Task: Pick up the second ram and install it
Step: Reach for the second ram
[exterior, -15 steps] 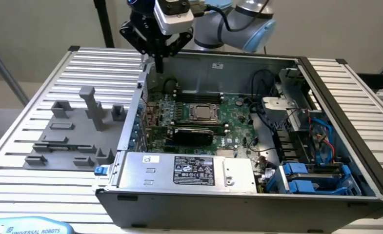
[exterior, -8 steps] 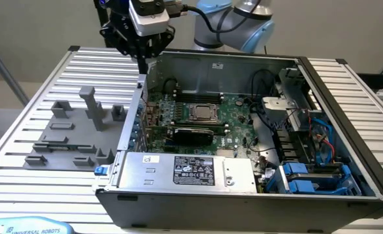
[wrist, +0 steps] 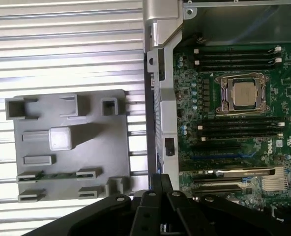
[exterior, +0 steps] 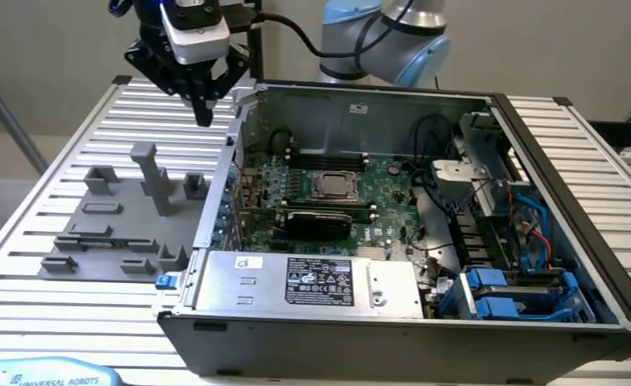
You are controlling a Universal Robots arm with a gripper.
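Exterior view: the gripper hangs above the slatted table just outside the open computer case, its fingers pressed together and holding nothing. Wrist view: the second ram, a thin green stick, stands on its long edge in the grey fixture plate, seated between two small holders. It sits lower than the closed fingertips and well off to the side that faces away from the case, with the case wall on the fingertips' other side. The stick's long axis runs parallel to the memory slots on the motherboard. That axis appears to lie along the same line on which the gripper's linkage spreads, not across it. The single arm is apart from the stick, touching neither it nor the fixture.
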